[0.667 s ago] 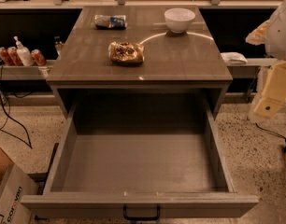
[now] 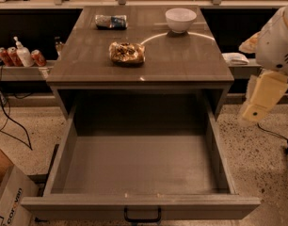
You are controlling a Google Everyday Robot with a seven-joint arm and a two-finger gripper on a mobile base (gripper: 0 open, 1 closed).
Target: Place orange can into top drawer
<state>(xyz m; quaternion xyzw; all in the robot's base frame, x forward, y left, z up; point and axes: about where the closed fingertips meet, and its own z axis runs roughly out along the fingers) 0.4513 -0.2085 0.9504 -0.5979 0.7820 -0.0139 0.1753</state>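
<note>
I am judging this as step 1: the reach for the pickup is not yet made. From the left, the orange can [image 2: 127, 52] is lying on the counter [image 2: 191, 65], behind the top drawer [image 2: 139, 206], which is standing pulled out with nothing inside. At the right, the claw [image 2: 260, 100] is hanging beside the counter's edge, well apart from the can and holding nothing; it is open. Next it is needing to swing left over the can.
</note>
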